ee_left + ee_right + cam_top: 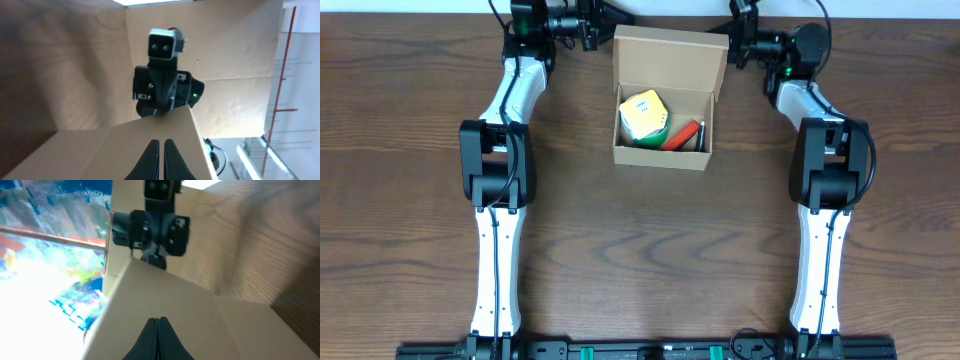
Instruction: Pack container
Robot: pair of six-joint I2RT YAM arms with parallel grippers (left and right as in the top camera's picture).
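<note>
**A:** Where is the small rectangular brown cardboard box [661, 157]?

**B:** On the dark wooden surface [640, 250], between the two arms, toward the far edge. Its hinged flap lid [670, 58] stands open at the back.

**A:** What's inside?

**B:** A yellow and white packet [642, 112] over a green item [648, 141], with a red stick-shaped item [682, 135] just beside them.

**A:** And the tools?

**B:** The left tool [160, 143] is closed and empty, by the lid's left edge. The right tool [158, 321] is closed and empty too, by the lid's right edge.

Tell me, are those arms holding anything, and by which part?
Nothing that I can see. Both arms' jaws are shut, tips at the open lid flap of the container, no cardboard visibly pinched.
</note>
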